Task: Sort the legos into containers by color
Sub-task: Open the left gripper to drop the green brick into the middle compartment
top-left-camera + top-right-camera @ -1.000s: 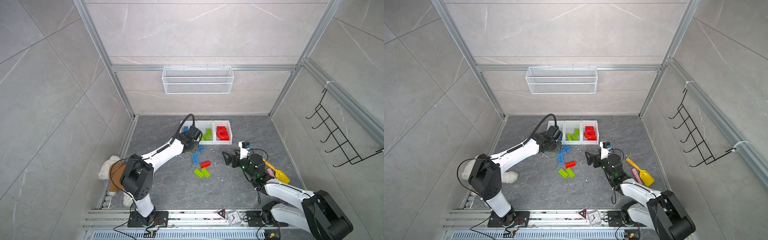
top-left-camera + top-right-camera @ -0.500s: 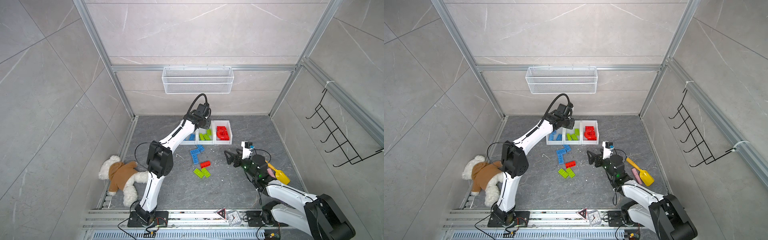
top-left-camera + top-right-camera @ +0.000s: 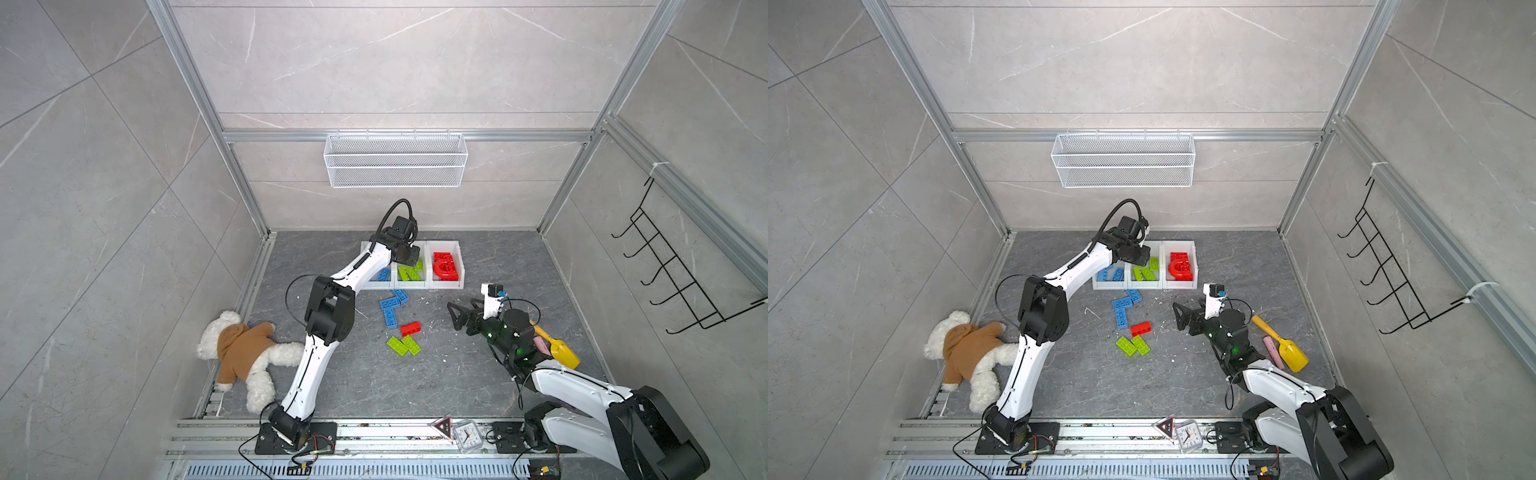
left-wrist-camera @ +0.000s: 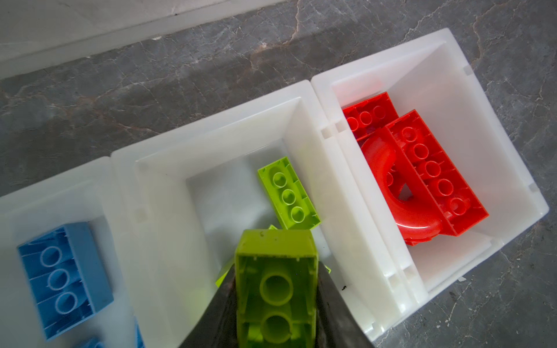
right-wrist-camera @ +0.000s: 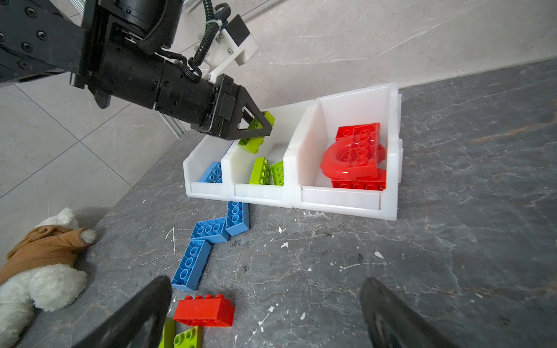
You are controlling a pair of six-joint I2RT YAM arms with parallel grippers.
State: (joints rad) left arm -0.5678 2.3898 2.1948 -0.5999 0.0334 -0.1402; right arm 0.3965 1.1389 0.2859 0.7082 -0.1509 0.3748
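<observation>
Over the middle white bin my left gripper is shut on a lime green lego, hollow underside facing the camera. Both top views show that gripper above the bin row. The middle bin holds green legos, the left bin blue ones, and the right bin red ones. Loose on the floor lie blue legos, a red lego and two green legos. My right gripper is open and low, just right of the red lego.
A teddy bear lies by the left wall next to the left arm's base. A yellow scoop and a pink object sit behind the right arm. A small clock stands on the front rail. A wire basket hangs on the back wall.
My left arm has moved away from the loose pile and swung back over the bins, carrying the green lego. The right arm has hardly moved.
</observation>
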